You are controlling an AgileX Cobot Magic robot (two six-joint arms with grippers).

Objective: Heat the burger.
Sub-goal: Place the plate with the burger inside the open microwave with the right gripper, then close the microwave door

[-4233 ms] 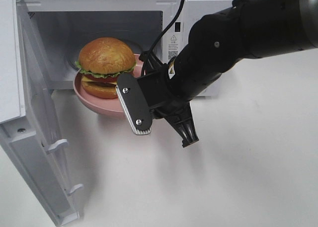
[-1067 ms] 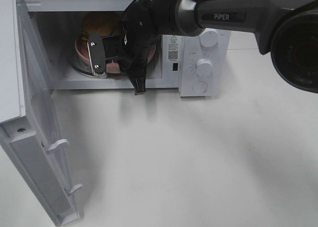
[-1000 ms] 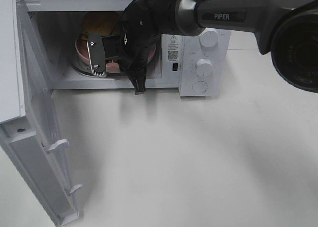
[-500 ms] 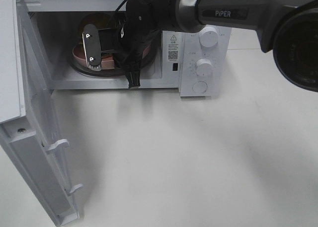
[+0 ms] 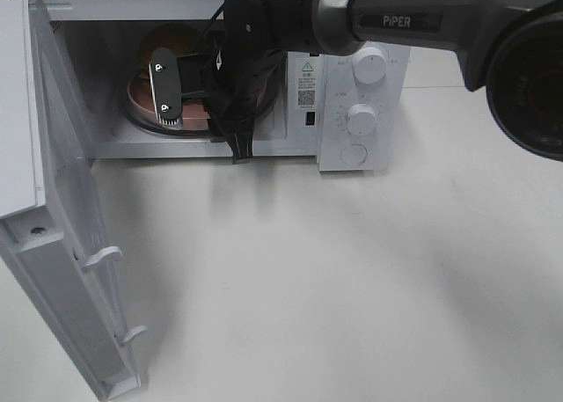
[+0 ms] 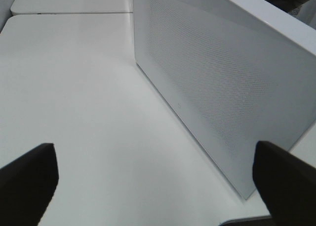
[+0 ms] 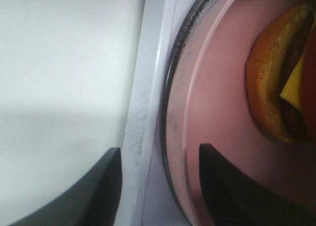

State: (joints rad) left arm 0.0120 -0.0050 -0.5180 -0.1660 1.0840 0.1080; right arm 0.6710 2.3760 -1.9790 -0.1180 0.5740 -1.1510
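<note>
- Within the microwave (image 5: 387, 94), the burger (image 7: 269, 82) is seen on a pink plate (image 7: 217, 87).
- The right gripper (image 7: 158, 159) is parted across the plate's rim, gripping nothing; the left gripper (image 6: 154, 152) is wide, empty.
- Judged light, soft and prone to topple; best taken by the plate's rim.
- "PiPER" is read on the arm (image 5: 405, 20); the panel label (image 5: 306, 85) is illegible.

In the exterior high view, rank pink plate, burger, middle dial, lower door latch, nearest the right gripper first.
1. pink plate, rim inside the right gripper
2. burger, behind, on it
3. middle dial, right, control panel
4. lower door latch, front-left, open door
</note>
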